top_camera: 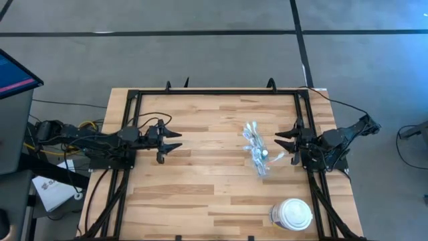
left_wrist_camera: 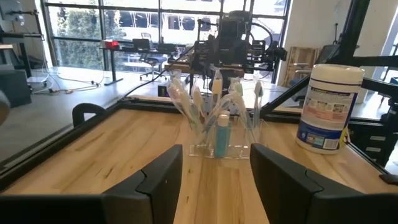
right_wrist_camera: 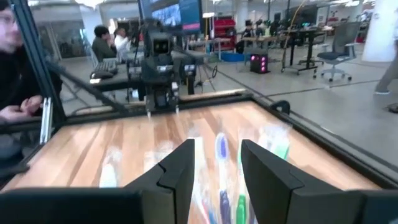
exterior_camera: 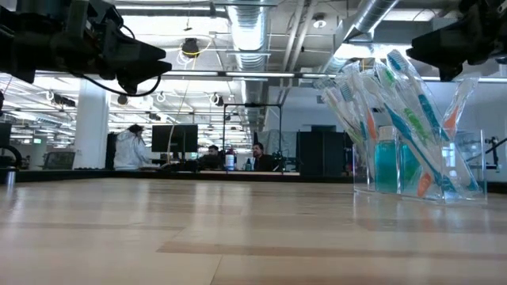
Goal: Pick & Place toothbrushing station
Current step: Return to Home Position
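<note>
High view: left gripper (top_camera: 175,140) near the tabletop's (top_camera: 200,194) left edge, right gripper (top_camera: 281,144) near its right edge, just beside the organizer (top_camera: 257,155). Low view: toothbrushes (exterior_camera: 372,95) fanned, leaning. Wrist views: both pairs of fingers (left_wrist_camera: 161,180) spread, seemingly empty — pull the right arm straight back, clear of bristles.

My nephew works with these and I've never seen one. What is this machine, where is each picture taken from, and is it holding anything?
It is a two-armed table robot. The high view looks straight down on the wooden table. The low view looks level across it. The other two come from a camera on each wrist. The left gripper and right gripper are both open and hold nothing. Between them, nearer the right one, stands a clear organizer full of toothbrushes. A white lidded container stands near the table's edge on the right arm's side.
</note>
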